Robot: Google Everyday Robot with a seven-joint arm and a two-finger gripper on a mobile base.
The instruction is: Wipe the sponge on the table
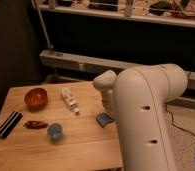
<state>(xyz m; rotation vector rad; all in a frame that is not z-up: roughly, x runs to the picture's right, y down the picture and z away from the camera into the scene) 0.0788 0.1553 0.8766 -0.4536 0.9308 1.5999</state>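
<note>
Just above the sponge, which lies flat on the table, the gripper hangs at the end of the white arm, its grasp impossible to tell, while a white bottle, a red bowl and a blue cup are farther to the sponge's left.

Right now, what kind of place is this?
Probably a lab or workshop test area: a butcher-block table set with props (red bowl, blue cup, sponge), a metal rail behind, and cables on the shelf above. The gripper is by the sponge, mostly hidden by the arm.
</note>
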